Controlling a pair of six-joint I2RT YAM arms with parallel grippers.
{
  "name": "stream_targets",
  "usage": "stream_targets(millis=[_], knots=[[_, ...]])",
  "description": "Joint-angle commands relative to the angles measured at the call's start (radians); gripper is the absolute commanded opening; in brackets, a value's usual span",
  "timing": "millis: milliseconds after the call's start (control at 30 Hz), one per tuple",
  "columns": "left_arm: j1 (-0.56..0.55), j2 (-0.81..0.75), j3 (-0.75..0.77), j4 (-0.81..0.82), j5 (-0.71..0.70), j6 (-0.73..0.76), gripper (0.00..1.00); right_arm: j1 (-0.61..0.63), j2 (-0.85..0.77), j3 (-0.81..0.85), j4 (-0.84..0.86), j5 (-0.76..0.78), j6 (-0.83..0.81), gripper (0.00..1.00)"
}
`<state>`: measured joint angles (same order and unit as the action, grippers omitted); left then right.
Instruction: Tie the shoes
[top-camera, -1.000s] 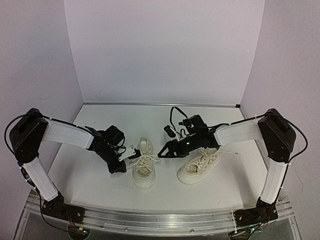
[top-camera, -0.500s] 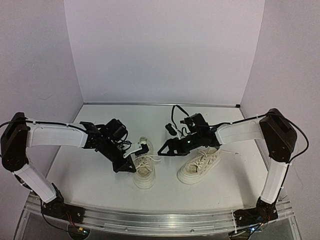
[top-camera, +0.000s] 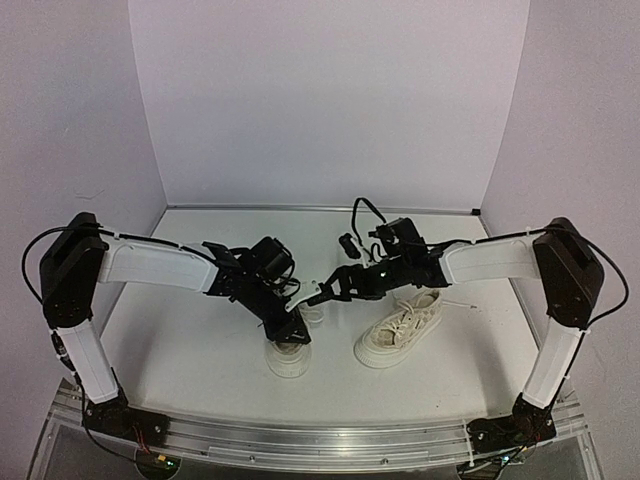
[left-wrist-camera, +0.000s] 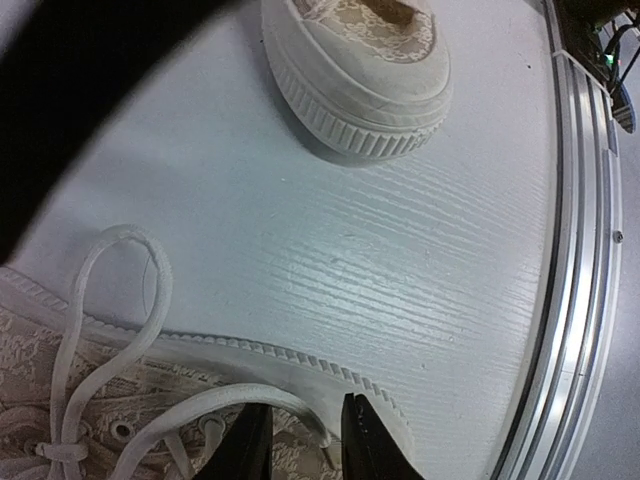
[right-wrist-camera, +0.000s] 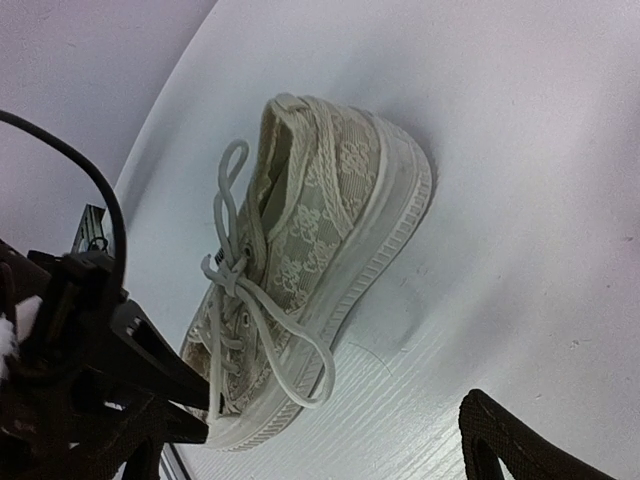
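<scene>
Left fingers (left-wrist-camera: 250, 445) stand narrowly apart astride a lace (left-wrist-camera: 225, 397) on the left shoe (top-camera: 285, 360), which sits at the near middle of the counter (top-camera: 180, 340); whether they pinch it, I cannot tell. Right fingers (right-wrist-camera: 520, 440) are spread, holding nothing, just far-right of that shoe. The right shoe (top-camera: 400, 330) lies near it, to the right.

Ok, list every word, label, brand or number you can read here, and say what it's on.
No text reads clearly in any view.
Small dark tab by the laces of the shoe, right wrist view: it may carry print, but is too small and blurred to read.
</scene>
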<state>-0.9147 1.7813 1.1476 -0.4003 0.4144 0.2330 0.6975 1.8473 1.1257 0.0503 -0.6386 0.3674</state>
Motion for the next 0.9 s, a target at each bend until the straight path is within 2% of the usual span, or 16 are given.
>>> stream_targets(millis=[0,133,233,300,433,600,767,867], knots=[[-0.026,0.009,0.08,0.066,-0.027,-0.018,0.32,-0.006,-0.114,-0.009,0.028,0.1,-0.001,0.98],[-0.032,-0.034,0.072,0.076,-0.056,-0.029,0.44,-0.009,-0.152,-0.053,0.076,0.101,0.015,0.98],[-0.028,-0.131,0.004,0.108,-0.124,-0.043,0.6,-0.009,-0.115,-0.029,0.059,0.033,0.003,0.98],[-0.001,-0.205,-0.038,0.096,-0.154,-0.052,0.64,-0.01,-0.078,-0.008,0.034,-0.01,-0.009,0.98],[0.107,-0.302,-0.1,0.026,-0.111,-0.053,0.59,-0.009,-0.011,0.011,0.019,-0.07,-0.033,0.87],[0.171,-0.343,-0.192,-0.01,-0.118,0.021,0.54,-0.008,0.044,0.028,0.019,-0.063,-0.036,0.82],[0.179,-0.297,-0.242,0.057,-0.139,0.058,0.51,0.001,0.1,0.054,0.021,-0.1,-0.028,0.7],[0.18,-0.224,-0.221,0.049,-0.125,0.076,0.47,0.009,0.12,0.062,0.022,-0.111,-0.028,0.67]])
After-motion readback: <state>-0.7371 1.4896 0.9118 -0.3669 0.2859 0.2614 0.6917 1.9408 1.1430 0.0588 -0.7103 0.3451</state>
